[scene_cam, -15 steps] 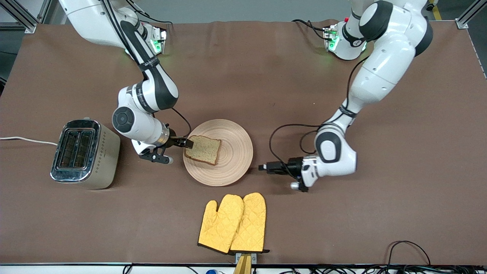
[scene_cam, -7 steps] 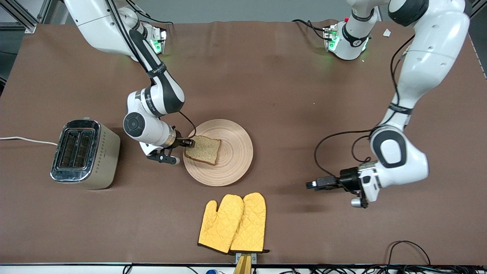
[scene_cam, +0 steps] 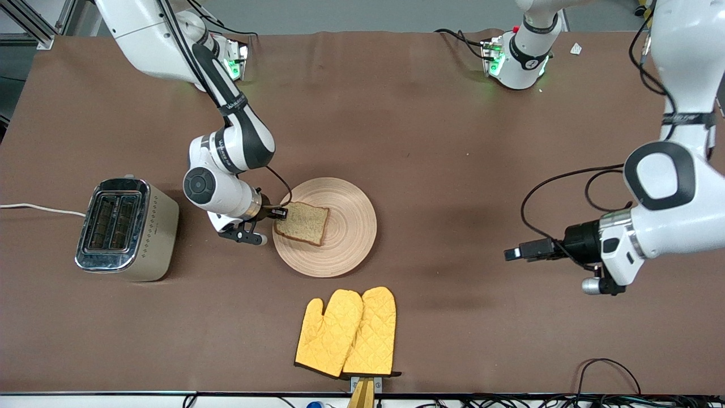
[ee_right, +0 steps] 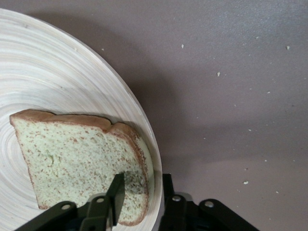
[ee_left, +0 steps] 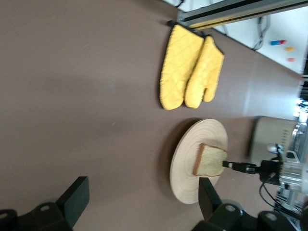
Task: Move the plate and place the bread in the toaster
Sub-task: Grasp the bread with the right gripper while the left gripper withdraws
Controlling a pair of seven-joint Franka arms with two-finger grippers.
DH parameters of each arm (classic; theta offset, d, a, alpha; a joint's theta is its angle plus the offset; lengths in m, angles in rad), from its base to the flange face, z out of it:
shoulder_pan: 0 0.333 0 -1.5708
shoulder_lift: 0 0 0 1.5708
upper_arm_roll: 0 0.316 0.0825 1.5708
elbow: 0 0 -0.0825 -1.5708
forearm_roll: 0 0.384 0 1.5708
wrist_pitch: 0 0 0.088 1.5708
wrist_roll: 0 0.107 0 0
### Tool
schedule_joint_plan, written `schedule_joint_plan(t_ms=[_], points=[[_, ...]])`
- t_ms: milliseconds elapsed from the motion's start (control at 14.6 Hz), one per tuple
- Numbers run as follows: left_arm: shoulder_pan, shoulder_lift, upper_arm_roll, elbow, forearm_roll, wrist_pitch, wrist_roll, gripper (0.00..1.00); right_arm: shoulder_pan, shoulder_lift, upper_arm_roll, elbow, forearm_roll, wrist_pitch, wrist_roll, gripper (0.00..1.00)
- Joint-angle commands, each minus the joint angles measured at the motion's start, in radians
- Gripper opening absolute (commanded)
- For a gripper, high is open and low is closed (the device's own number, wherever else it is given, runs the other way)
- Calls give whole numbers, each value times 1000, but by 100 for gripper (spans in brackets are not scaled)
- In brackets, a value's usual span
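1. Mid-table: plate (scene_cam: 325, 226), round, light wood, lying flat; taken as landmark.
2. On plate, toward its toaster-side rim: bread (scene_cam: 302, 222), one brown slice, lying flat, a corner reaching the rim. Same spot as a second ago.
3. Beside plate, toward right arm's end of table: toaster (scene_cam: 126, 228), upright, slots up, white cord (scene_cam: 39, 208) trailing off the table edge. Unmoved.
4. At plate's toaster-side rim: right gripper (scene_cam: 278, 213), low, fingers (ee_right: 115, 195) straddling the bread's edge, one finger on top of the slice, the other at the rim beside it. Narrowed onto the slice over the last second; firm clamp not confirmed.
5. Well apart from plate, toward left arm's end: left gripper (scene_cam: 512, 254), up over bare tabletop, fingers (ee_left: 76, 198) spread wide, holding nothing. A second ago just beside the plate's rim; since pulled away and lifted.
6. Nearer the front camera than plate: yellow oven mitts (scene_cam: 346, 332), a pair, flat, side by side. Unchanged.
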Motion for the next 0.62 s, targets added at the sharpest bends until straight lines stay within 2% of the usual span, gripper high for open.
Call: schedule_joint_plan(t_ms=[0,137,343,481,549], points=[[-3,-91,4,-27,169,-58,-154,100,10,2,-6,7,6,-1,17,32],[-9,-128,1,-7,284,-150,-237,100,11,4,-6,7,6,-1,20,24],[-9,-215,-3,8,444,-287,-254,100,10,4,-6,7,7,-2,20,15],[-13,-279,4,7,528,-311,-245,100,10,4,-6,7,7,-1,20,10],[-15,-307,21,-3,534,-317,-242,100,8,4,-6,8,7,-2,20,7]])
